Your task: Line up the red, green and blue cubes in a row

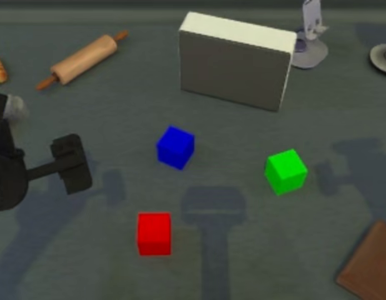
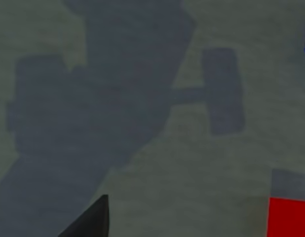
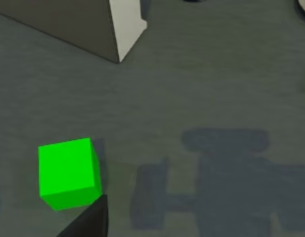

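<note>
Red cube [image 1: 154,234] lay at front centre-left of the surface [image 1: 118,112]; blue cube [image 1: 175,147] behind it, apart; green cube [image 1: 285,170] well right. White box [image 1: 233,62] stood behind, rolling pin [image 1: 84,59] at rear left. Left gripper [image 1: 71,164] hovered at left, empty, finger spacing could not be told. Right gripper unseen from above.

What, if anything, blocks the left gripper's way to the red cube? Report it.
Nothing visible does. In the top view the left gripper sits at the table's left, and only bare table with shadows lies between it and the red cube. The blue cube stands apart, off that path.
</note>
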You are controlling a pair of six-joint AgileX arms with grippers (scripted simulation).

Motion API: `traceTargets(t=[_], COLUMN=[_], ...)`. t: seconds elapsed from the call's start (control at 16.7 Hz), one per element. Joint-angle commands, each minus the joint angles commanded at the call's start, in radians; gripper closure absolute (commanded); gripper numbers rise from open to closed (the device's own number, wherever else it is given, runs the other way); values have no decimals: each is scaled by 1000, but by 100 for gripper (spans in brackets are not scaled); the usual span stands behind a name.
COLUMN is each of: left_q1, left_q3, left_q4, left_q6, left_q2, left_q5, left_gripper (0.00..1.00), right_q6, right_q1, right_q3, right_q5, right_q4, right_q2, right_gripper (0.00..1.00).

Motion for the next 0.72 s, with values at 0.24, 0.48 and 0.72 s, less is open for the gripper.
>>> traceTargets(t=[0.24,0.48,0.72], left_q1=[148,259,330], left_q3=[-298,-528,-662], left_q4=[204,389,544], left_q6=[155,322,467], left_q2=[-389,-701,-905], left_q5=[1,10,26], left_gripper=[0,0,0], right_q6=[20,38,53], right_q1=[89,167,228], right_q3=[324,615,848], right_q5=[3,5,5], right_q4=[-235,-443,-592], right_q2=[449,824,1085], right_gripper=[0,0,0])
